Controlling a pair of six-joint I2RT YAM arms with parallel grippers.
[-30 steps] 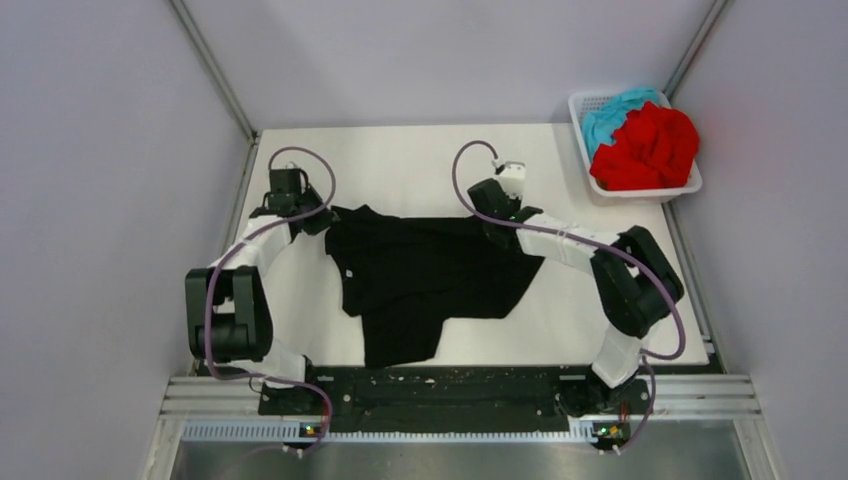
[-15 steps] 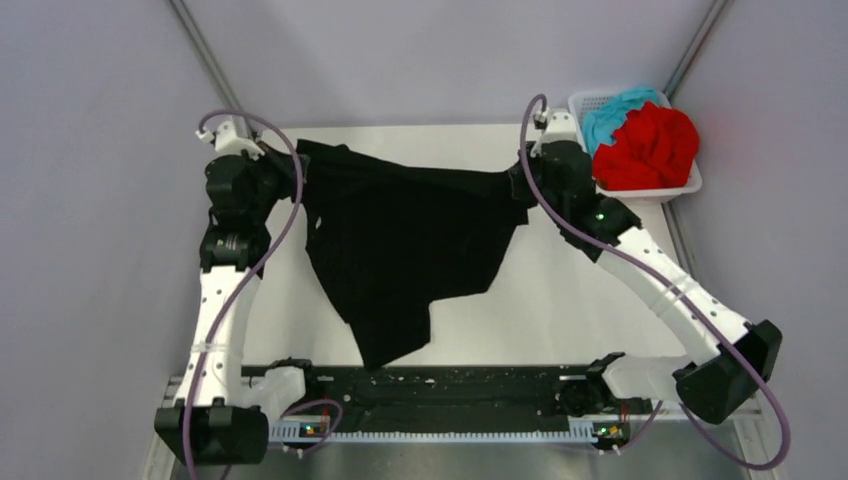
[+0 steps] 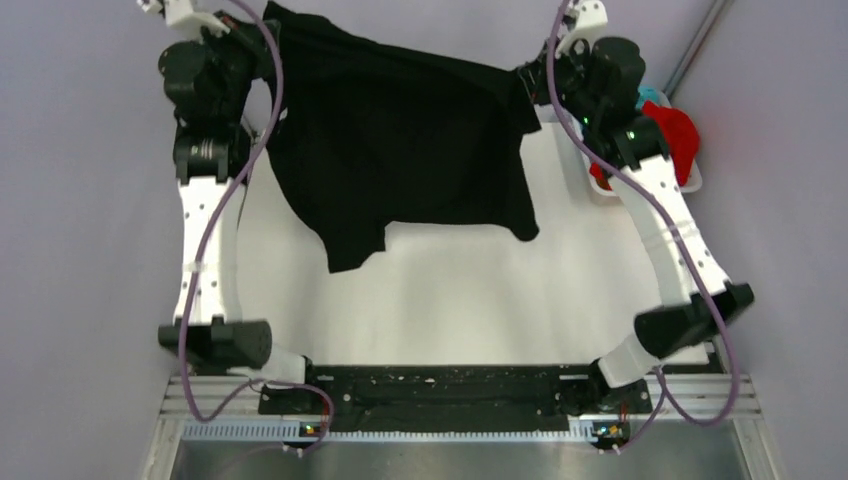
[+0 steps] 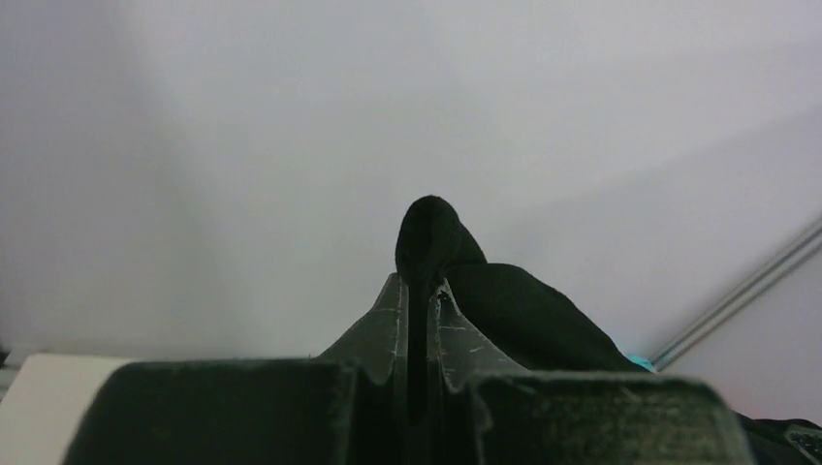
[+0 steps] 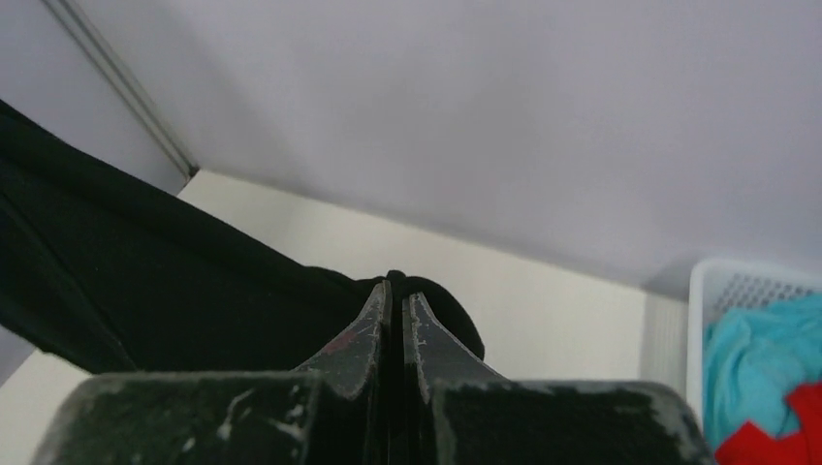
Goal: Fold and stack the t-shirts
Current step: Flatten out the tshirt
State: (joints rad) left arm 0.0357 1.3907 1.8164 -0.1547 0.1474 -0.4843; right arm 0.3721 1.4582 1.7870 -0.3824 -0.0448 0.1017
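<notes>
The black t-shirt hangs spread in the air between my two grippers, high above the table, its lower edge clear of the surface. My left gripper is shut on its upper left corner; in the left wrist view the jaws pinch black cloth at the gripper. My right gripper is shut on the upper right corner; the right wrist view shows black cloth pinched at the gripper. The red t-shirt and the teal-blue t-shirt lie in the basket, largely hidden behind the right arm.
The white mesh basket stands at the table's back right corner, behind the right arm; its rim also shows in the right wrist view. The white table lies below the shirt. Grey walls enclose the left, back and right.
Both arms have risen and moved apart, lifting the black t-shirt off the table until it hangs free and spread between the grippers.
</notes>
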